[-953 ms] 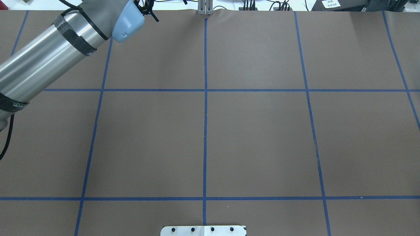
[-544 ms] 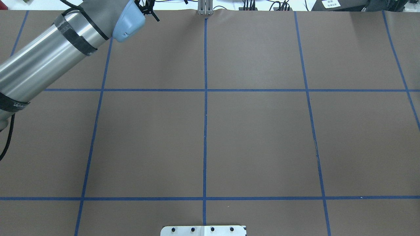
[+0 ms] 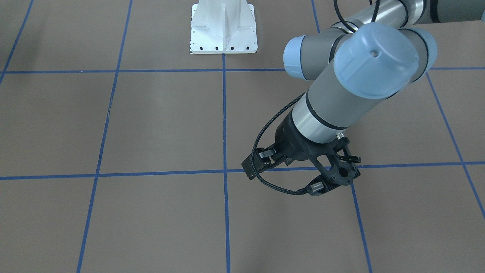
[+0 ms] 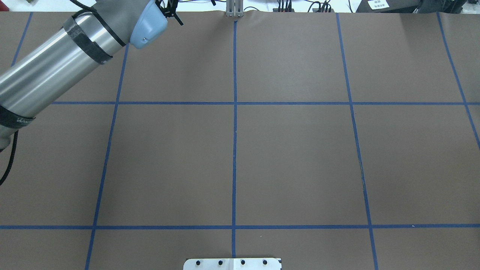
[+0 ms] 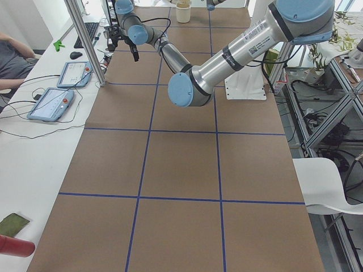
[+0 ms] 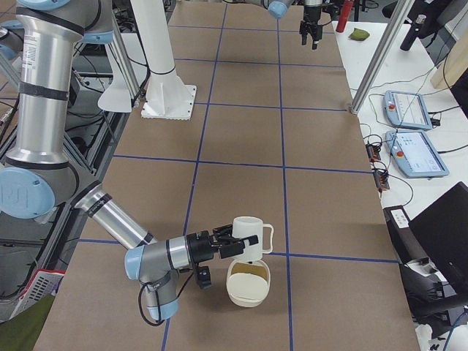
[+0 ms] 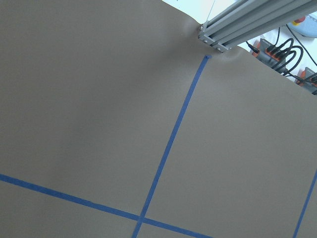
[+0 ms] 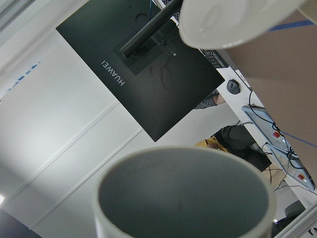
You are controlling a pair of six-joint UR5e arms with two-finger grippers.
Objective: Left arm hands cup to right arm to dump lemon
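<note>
- At the tip of the right pincer [image 6: 223, 246], low over the near end of the worktop [image 6: 241, 139] in the right-side view, there's the cup [image 6: 247, 235]. It is flipped over, base up and mouth down, with its handle on the side away from the pincer.
- How that pincer's jaws stand, I cannot tell from this side view. The cup hangs at its tip, clear of the worktop.
- Straight below the pincer's tip sits a cream bowl [image 6: 247, 292], mouth up on the worktop, right under the cup.
- Cup and bowl are just apart, and the right wrist view shows the gap between them.
- That wrist view looks into the cup's grey inside [image 8: 185, 193]. The bowl's outer wall [image 8: 237, 20] is beyond it, and a black monitor [image 8: 143, 74] is behind both.
- Inside the bowl there's a yellow-brown patch [image 6: 248, 272]. Whether that is the lemon, I cannot tell.
- Over to the left pincer [image 3: 290, 172], well apart from the right one, at the other end of the worktop. Its jaws are spread and it is gripping nothing.
- It hovers pointing down at the brown surface, and just beneath it runs a blue tape line [image 3: 151, 173].
- Behind this pincer, toward the robot, stands the white base [image 3: 223, 26].
</note>
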